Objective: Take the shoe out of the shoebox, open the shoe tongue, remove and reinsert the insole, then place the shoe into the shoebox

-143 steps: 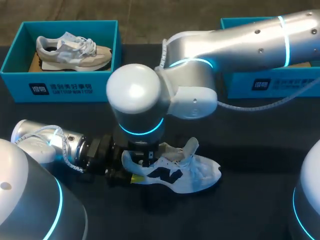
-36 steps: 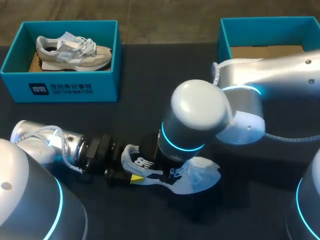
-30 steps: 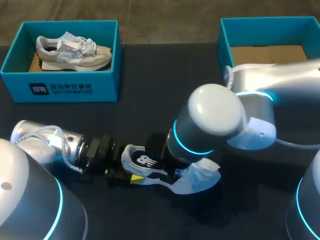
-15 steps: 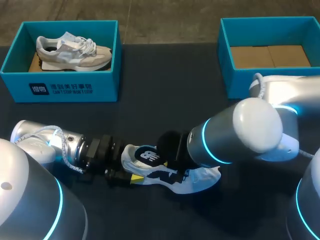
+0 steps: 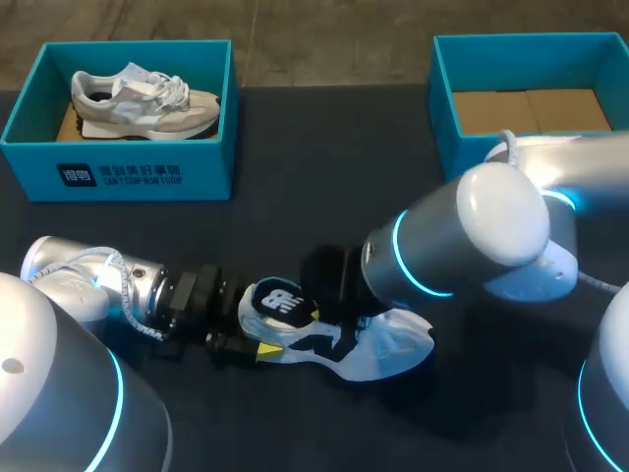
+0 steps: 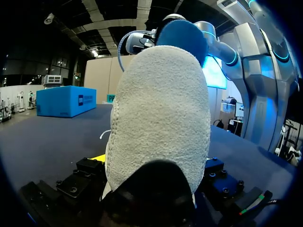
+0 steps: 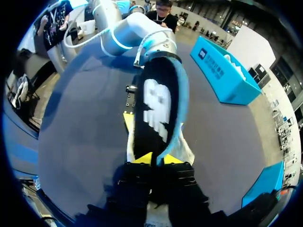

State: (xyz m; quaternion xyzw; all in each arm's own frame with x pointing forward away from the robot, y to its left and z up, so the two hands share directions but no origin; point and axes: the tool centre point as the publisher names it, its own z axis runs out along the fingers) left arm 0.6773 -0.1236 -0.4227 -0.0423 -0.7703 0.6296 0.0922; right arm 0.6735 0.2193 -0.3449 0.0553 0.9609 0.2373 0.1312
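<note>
Left arm [image 5: 128, 285] lying low across the table [image 5: 295, 147], gripper [image 5: 260, 344] clamping the shoe [image 5: 378, 354] by its heel, right arm [image 5: 472, 246] bending in, gripper [image 7: 154, 160] pinching the insole [image 7: 156, 104], standing half out of the shoe.

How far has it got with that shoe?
Done: the white shoe is out on the table, and the right shoebox stands empty. In hand: the left jaws hold its heel while the right jaws pinch the insole, partly out. Left: seating the insole and boxing the shoe.
</note>
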